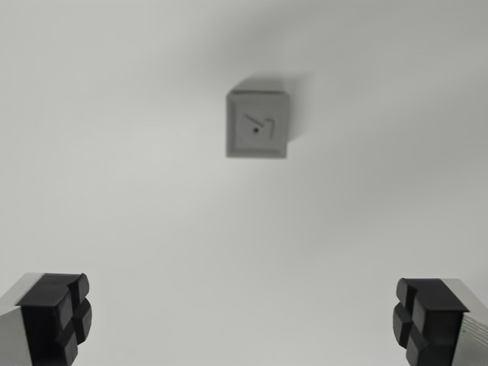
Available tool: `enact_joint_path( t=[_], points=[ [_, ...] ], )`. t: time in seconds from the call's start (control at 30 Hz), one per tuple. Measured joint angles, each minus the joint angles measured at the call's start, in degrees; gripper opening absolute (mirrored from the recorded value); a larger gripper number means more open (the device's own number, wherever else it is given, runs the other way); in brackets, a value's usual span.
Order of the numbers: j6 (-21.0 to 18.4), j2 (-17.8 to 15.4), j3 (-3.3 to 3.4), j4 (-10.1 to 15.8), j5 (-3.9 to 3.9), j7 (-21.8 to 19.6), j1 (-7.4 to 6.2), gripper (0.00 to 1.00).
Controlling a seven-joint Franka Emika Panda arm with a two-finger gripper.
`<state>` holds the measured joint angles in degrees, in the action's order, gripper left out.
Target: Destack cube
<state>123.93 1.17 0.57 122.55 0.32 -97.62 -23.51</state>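
Straight below me on the pale surface sits the grey cube, my pincer spread wide, gripping nothing.

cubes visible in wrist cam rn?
1 visible: a grey cube seen from above, in the upper middle of the wrist view, well ahead of the open gripper. From straight overhead, any cube stacked beneath it would be hidden.

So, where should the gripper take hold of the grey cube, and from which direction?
Probably from straight above, closing the open gripper on two opposite side faces of the cube. Its top looks square and flat, and nothing stands beside it. The gripper needs centring over it first.
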Motion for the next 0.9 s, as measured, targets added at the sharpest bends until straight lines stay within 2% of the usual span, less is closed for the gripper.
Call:
enact_joint_path(
  t=[0.37,0.9],
  points=[
    [-2.32,-0.96,0.0,-1.31,-0.01,-0.01,0.0,1.0],
    [-2.46,-1.01,0.0,-1.45,0.0,-0.01,0.0,1.0]
  ],
)
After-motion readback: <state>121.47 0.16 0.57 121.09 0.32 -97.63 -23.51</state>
